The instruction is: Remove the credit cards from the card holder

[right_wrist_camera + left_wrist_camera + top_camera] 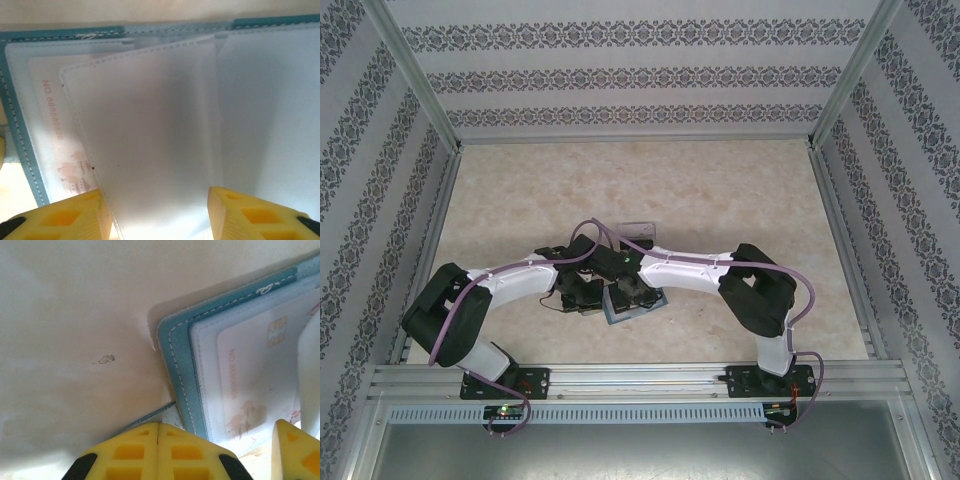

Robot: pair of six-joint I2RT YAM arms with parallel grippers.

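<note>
This looks like a robot test cell in a lab; the patterned walls (640,75) are flat panels held in an aluminium frame (640,135). A left arm (510,282) and right arm (690,272) are bolted to the metal rail (640,378) edging the marble-look tabletop (720,190)

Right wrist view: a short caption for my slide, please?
Open right gripper over the opened card holder, a clear sleeve between its fingers, one credit card inside.
</note>
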